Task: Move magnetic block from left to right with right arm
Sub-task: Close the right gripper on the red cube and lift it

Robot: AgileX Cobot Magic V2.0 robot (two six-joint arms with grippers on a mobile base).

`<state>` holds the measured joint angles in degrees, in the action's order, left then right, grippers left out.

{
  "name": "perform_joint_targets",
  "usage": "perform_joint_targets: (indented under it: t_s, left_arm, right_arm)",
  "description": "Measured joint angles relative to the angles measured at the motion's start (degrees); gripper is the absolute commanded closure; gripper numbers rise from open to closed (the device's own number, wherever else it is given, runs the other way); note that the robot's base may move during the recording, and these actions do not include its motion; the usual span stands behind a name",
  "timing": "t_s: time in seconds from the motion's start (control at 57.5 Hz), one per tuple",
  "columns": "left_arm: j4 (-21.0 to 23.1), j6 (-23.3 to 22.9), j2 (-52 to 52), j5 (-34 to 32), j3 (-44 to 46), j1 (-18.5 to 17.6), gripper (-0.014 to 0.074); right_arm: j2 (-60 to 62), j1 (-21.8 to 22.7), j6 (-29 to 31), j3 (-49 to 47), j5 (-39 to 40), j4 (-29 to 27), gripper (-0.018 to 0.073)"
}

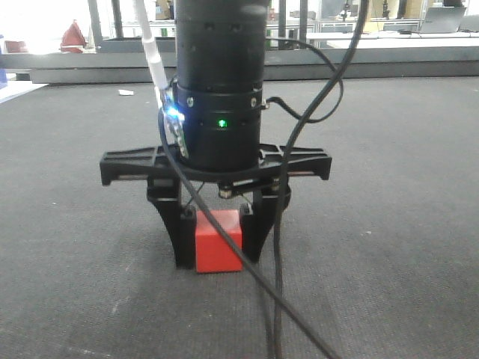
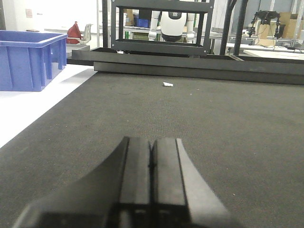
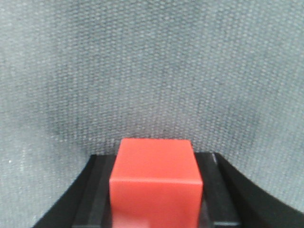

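The magnetic block [image 1: 218, 243], a small bright-red cube, sits on the dark mat [image 1: 389, 224] directly under the right arm [image 1: 221, 90]. The right gripper [image 1: 218, 258] points straight down, its two black fingers [image 1: 183, 239] pressed against the cube's left and right faces. In the right wrist view the magnetic block [image 3: 154, 180] fills the gap of the right gripper [image 3: 155, 159], and both pads touch it. The cube's lower edge looks level with the mat. The left gripper [image 2: 151, 140] hovers well above bare mat, its fingers closed together with nothing between them.
Loose black cables [image 1: 277, 299] hang from the right wrist in front of the block. A blue bin [image 2: 28, 57] stands on a white surface at the far left. A small white scrap [image 2: 168, 84] lies on the mat near a black frame rail [image 2: 190, 64].
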<state>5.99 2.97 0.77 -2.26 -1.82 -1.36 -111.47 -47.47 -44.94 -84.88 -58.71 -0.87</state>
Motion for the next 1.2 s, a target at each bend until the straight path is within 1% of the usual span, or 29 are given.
perform_joint_targets:
  t_s: [0.209,0.226,0.244,0.296,0.4,0.557,0.626,0.731,0.783,1.009,1.079,1.2]
  left_arm:
    - [0.00,0.00,0.00,0.00,0.00,0.00,0.0722]
    - [0.00,0.00,0.00,0.00,0.00,0.00,0.0722]
    - [0.00,0.00,0.00,0.00,0.00,0.00,0.0722]
    - [0.00,0.00,0.00,0.00,0.00,0.00,0.0722]
    - [0.00,0.00,0.00,0.00,0.00,0.00,0.0722]
    - [0.00,0.00,0.00,0.00,0.00,0.00,0.0722]
    - [0.00,0.00,0.00,0.00,0.00,0.00,0.0722]
    - [0.00,0.00,0.00,0.00,0.00,0.00,0.0722]
    - [0.00,0.00,0.00,0.00,0.00,0.00,0.0722]
    - [0.00,0.00,0.00,0.00,0.00,0.00,0.0722]
    - [0.00,0.00,0.00,0.00,0.00,0.00,0.0722]
    - [0.00,0.00,0.00,0.00,0.00,0.00,0.0722]
  right_arm:
    - [4.46,-0.10,1.02,0.00,-1.29,0.54,0.0319]
    - [4.87,-0.10,1.37,0.00,-1.45,0.87,0.0319]
    - [7.12,0.24,2.98,0.52,-1.70,0.87,0.0319]
    - [8.98,0.74,4.23,1.65,-1.59,1.55,0.0319]
    - [13.64,3.08,6.74,5.89,-0.37,2.21,0.0319]
    - [21.39,7.02,12.07,15.66,5.19,2.71,0.0319]
    - [25.69,9.41,14.43,20.18,7.85,2.41,0.0319]
    - [31.20,13.21,18.03,26.82,11.45,0.51,0.0319]
    - [33.98,15.56,20.83,29.39,12.81,-0.63,0.0319]
    - [43.88,26.53,36.29,39.47,19.44,-5.37,0.0319]
    - [46.81,29.68,38.95,42.14,21.52,-5.85,0.0319]
    - [51.76,33.91,40.42,46.28,25.07,-5.96,0.0319]
